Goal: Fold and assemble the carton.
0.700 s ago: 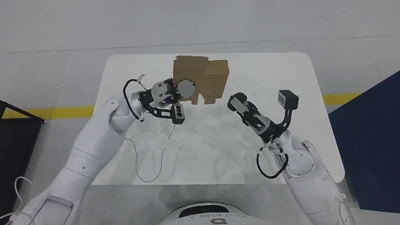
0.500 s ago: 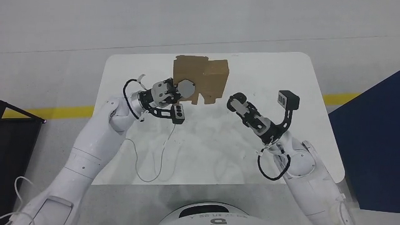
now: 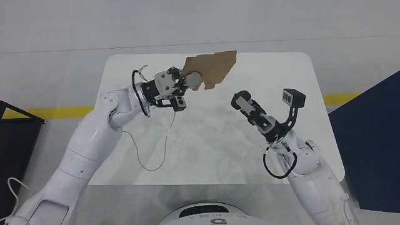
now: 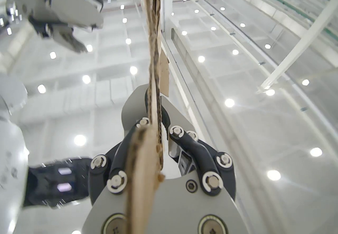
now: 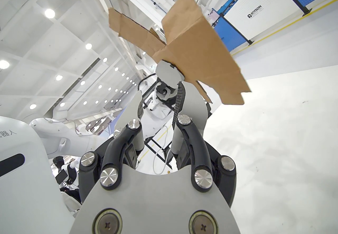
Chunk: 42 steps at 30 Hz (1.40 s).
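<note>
One carton [image 3: 212,67], mostly flat, hangs over the tabletop [image 3: 212,153], pinched by the left jaws. Right jaws are spread and empty, so nearly all folding remains.

The left claw [image 4: 155,105] grips the carton [image 4: 154,39] seen edge-on, right claw [image 4: 72,31] beyond it.

**White table, one cable on it**

A white rectangular table with rounded corners [image 3: 300,81] stands crosswise under the top view, its long sides running left to right. The top is smooth and matt, and faint grey mottled marks [image 3: 209,137] spread over its middle. A thin white cable [image 3: 150,169] lies on the left half in a loose, narrow loop. The bend of the loop points toward the near edge, and both strands lead away toward the far side.
</note>
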Motion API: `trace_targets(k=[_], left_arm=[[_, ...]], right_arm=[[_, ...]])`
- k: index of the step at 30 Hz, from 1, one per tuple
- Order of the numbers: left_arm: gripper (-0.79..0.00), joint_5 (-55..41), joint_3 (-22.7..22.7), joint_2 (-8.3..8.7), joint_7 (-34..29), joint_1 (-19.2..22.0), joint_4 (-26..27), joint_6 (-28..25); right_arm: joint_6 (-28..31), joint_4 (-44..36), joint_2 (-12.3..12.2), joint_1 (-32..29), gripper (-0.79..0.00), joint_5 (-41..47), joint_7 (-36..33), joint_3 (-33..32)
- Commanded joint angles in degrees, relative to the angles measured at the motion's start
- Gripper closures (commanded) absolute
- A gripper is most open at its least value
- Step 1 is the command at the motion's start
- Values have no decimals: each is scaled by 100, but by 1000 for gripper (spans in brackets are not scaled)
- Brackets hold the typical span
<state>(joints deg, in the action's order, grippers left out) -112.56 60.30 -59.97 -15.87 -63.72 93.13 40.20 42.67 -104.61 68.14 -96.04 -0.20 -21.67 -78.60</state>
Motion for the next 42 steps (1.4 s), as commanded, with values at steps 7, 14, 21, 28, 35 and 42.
trace_targets(k=[7, 14, 21, 28, 35, 42], left_arm=[[0, 6544, -120, 175, -2138, -156, -53, -2606], [0, 8107, 4, 268, -2853, -401, 56, -4281], [0, 8287, 282, 291, -2864, -545, 226, -4788], [0, 8699, 216, 283, -2923, -668, 441, -4822], [0, 8831, 175, 251, -2879, -685, 479, -4845], [0, 9094, 154, 238, -2878, -721, 519, -4809]], right_arm=[[-135, 136, -9, 71, -305, 131, 17, 14], [-615, 419, -15, 222, -348, 212, -159, 127], [-916, 486, -7, 309, -369, 256, -126, 205], [-944, 538, 4, 374, -372, 171, -96, 322], [-957, 541, 1, 342, -354, 189, -70, 336], [-1038, 595, 9, 385, -292, 208, -31, 408]])
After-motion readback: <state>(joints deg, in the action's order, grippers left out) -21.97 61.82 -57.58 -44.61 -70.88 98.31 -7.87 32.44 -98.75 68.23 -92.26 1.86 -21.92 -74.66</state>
